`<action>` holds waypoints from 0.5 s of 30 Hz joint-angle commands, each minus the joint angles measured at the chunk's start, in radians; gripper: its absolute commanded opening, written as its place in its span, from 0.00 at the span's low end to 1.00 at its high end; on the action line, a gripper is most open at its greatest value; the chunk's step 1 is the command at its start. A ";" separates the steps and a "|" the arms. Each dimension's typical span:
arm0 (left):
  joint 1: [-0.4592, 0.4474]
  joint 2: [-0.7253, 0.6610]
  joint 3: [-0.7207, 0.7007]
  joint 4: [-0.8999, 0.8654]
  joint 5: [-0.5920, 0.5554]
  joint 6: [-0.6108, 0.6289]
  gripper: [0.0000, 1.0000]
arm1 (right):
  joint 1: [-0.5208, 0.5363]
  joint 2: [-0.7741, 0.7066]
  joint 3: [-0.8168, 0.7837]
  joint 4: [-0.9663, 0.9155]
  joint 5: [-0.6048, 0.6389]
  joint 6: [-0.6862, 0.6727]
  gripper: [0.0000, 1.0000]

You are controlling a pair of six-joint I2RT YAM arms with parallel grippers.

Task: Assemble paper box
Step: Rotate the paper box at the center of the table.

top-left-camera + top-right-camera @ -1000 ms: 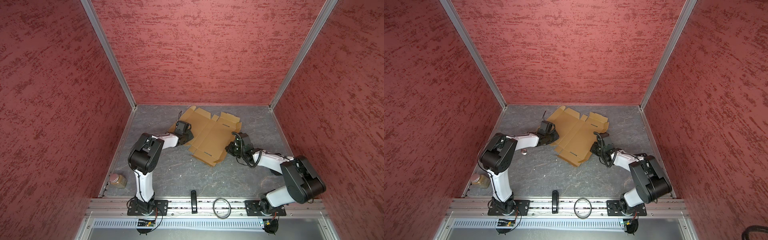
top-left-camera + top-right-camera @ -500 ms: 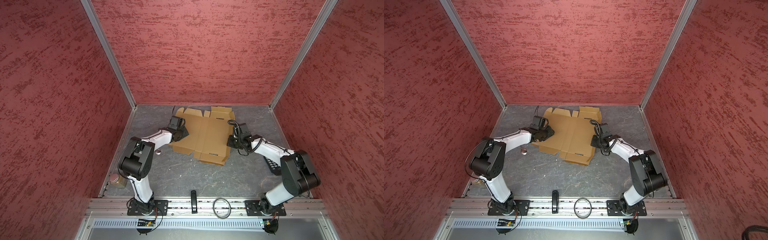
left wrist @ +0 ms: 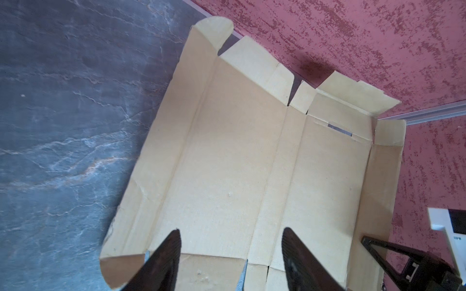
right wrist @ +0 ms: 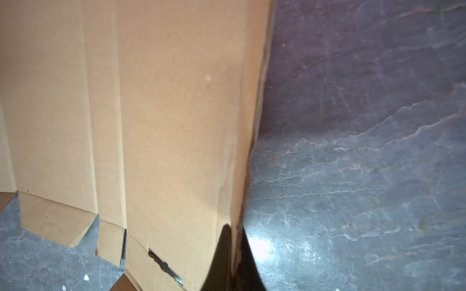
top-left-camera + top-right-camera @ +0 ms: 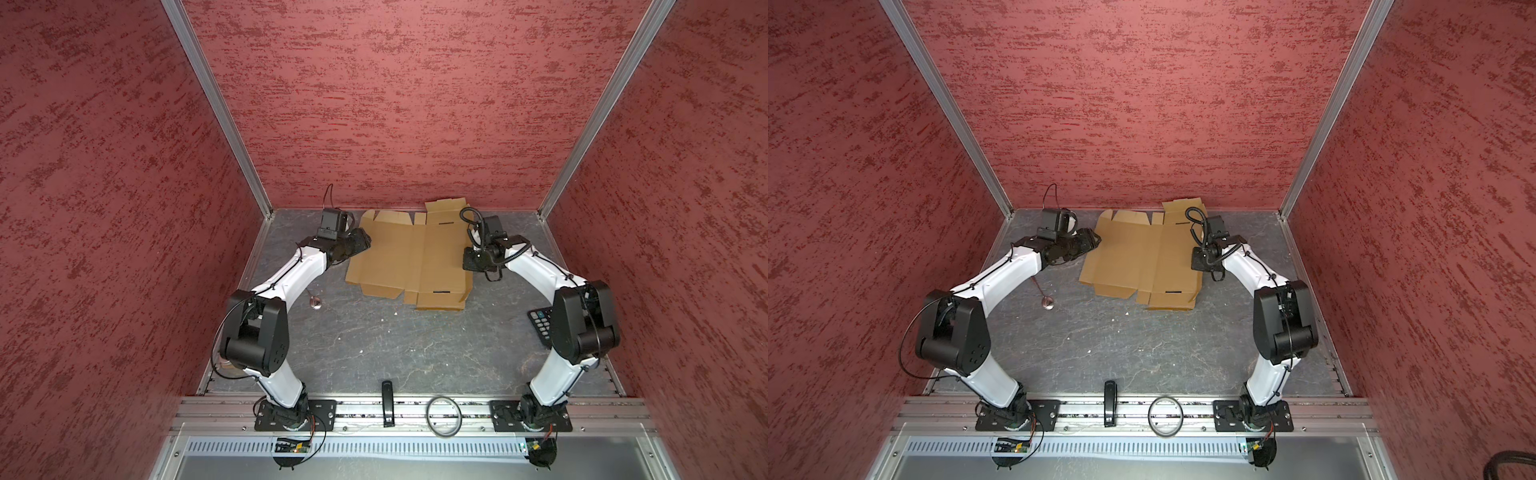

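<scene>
Top views are evenly lit and sharp; the right wrist view shows glare on the floor (image 4: 262, 248).

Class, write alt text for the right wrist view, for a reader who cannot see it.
The right gripper is shut on the edge of an unfolded tan cardboard sheet with creases, end flaps and a narrow slot. Beside the sheet is the grey, veined table.

Jaws apparently tight on paper box (image 4: 176, 113) edge
</scene>
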 commanded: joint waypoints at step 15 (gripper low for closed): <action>0.015 0.072 0.241 -0.165 0.154 0.352 0.77 | -0.008 0.115 0.178 -0.160 0.035 -0.319 0.07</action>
